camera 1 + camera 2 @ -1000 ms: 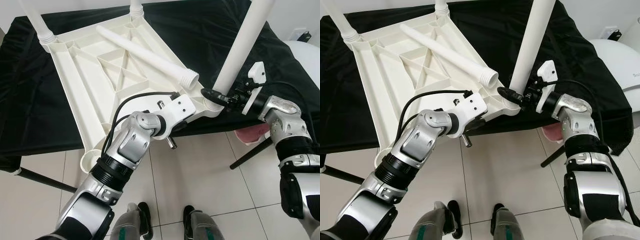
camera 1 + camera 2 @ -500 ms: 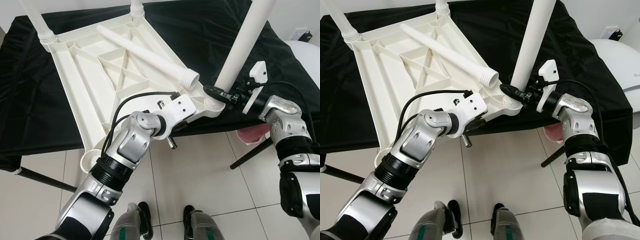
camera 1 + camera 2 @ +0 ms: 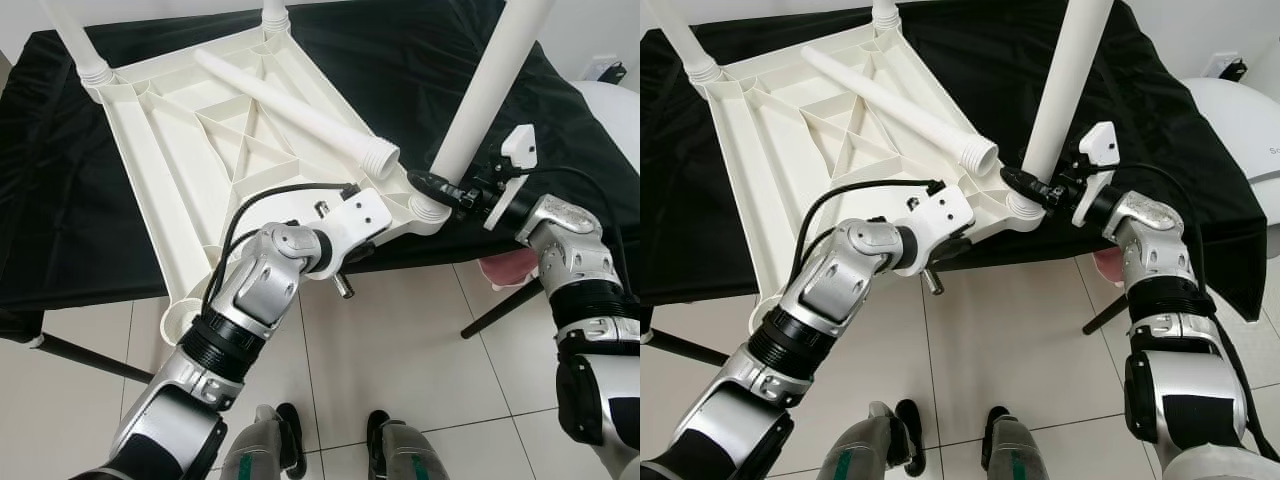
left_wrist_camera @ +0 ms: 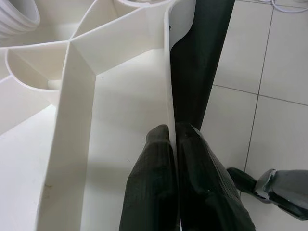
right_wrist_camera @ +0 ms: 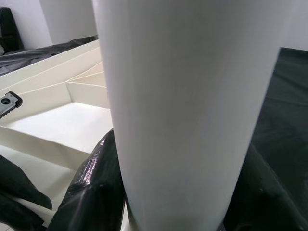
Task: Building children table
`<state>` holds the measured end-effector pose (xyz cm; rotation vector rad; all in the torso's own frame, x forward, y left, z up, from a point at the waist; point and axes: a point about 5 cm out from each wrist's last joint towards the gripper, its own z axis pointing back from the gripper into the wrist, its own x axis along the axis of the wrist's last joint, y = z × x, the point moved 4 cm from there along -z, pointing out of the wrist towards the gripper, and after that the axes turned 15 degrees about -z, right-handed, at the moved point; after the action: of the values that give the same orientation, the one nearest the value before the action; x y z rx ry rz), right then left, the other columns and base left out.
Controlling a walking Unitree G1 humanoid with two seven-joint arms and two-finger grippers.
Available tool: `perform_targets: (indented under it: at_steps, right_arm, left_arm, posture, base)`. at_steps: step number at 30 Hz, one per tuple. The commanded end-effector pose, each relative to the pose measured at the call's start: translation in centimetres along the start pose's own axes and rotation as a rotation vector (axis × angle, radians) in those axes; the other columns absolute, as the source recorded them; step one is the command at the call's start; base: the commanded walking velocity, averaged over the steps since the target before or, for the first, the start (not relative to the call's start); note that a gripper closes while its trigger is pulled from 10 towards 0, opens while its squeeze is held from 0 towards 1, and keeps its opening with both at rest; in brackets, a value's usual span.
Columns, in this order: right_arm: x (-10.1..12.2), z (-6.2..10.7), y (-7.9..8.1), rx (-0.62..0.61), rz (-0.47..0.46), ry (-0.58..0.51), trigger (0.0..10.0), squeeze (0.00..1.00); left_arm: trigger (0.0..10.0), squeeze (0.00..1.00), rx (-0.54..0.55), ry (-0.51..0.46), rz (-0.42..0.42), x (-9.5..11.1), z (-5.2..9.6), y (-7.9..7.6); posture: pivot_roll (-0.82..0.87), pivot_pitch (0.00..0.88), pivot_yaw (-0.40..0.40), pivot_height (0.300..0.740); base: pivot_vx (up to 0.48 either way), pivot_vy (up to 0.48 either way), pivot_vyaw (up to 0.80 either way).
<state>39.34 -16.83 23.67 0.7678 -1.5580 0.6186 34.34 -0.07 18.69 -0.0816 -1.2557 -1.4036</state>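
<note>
Your left gripper (image 4: 173, 159) was clenched on the near rim of the upturned white tabletop (image 3: 190, 150), which lay on the black-draped table (image 3: 60, 220). Your right gripper (image 3: 432, 186) grasped the upright leg (image 3: 485, 90) at the near right corner socket. A loose leg (image 3: 290, 105) lay across the tabletop.

No full word, number or sign can be read anywhere, only a few cut-off letters on the white appliance at the right.

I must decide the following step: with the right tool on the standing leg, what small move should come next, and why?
Probably keep turning the leg into its corner socket: the right tool grips it just above the socket, while the left tool pinches the tabletop rim to steady it.
</note>
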Motion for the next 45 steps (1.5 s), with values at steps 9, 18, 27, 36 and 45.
perform_targets:
  at_steps: [9, 18, 27, 36, 45]
  right_arm:
    - [1.8, -1.0, 1.4, 0.016, -0.028, -0.111, 10.0, 0.00]
    - [2.0, -0.5, 1.3, 0.020, -0.073, -0.126, 10.0, 1.00]
    - [2.1, -0.4, 1.8, 0.026, -0.057, -0.117, 10.0, 0.00]
    - [2.2, 0.9, 1.4, -0.008, -0.072, -0.137, 10.0, 0.00]
    - [2.6, 1.9, 1.1, -0.031, -0.081, -0.155, 10.0, 0.00]
  left_arm:
    - [10.0, 0.00, 0.115, 0.034, -0.029, 0.0, 0.4, 1.4]
    - [10.0, 0.00, 0.115, 0.029, -0.034, 0.1, 0.4, 1.5]
    - [10.0, 0.00, 0.119, 0.032, -0.035, 0.0, 0.4, 1.6]
    - [10.0, 1.00, 0.127, 0.034, -0.012, -0.3, 0.5, 1.8]
    - [10.0, 1.00, 0.123, 0.035, -0.003, -0.3, 0.5, 1.8]
  posture:
    - [-0.15, 0.203, 0.052, 0.740]
    - [-0.15, 0.205, 0.054, 0.740]
    - [-0.15, 0.204, 0.057, 0.740]
    - [-0.15, 0.207, 0.060, 0.740]
    - [-0.15, 0.208, 0.063, 0.740]
  base:
    - [0.000, 0.000, 0.00]
    - [0.000, 0.000, 0.00]
    - [0.000, 0.000, 0.00]
    - [0.000, 0.000, 0.00]
    - [0.000, 0.000, 0.00]
